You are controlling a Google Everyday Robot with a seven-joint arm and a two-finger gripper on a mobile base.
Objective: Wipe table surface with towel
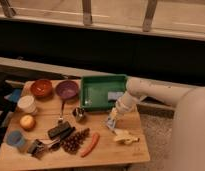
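Observation:
The wooden table (103, 150) holds many small items. My gripper (112, 122) reaches in from the right on a white arm (146, 91). It points down at the table just in front of the green tray (98, 92), left of a pale yellow banana-like object (124, 136). A blue cloth, possibly the towel (14, 95), lies at the table's far left edge, far from the gripper. A small blue piece (115, 96) lies in the tray.
On the table are an orange bowl (41, 88), a purple bowl (67, 90), a white cup (27, 104), an orange fruit (27, 122), a blue cup (16, 139), a metal cup (79, 114), a dark block (60, 131), grapes (75, 141) and a red chilli (89, 145). My white body (192, 135) fills the right.

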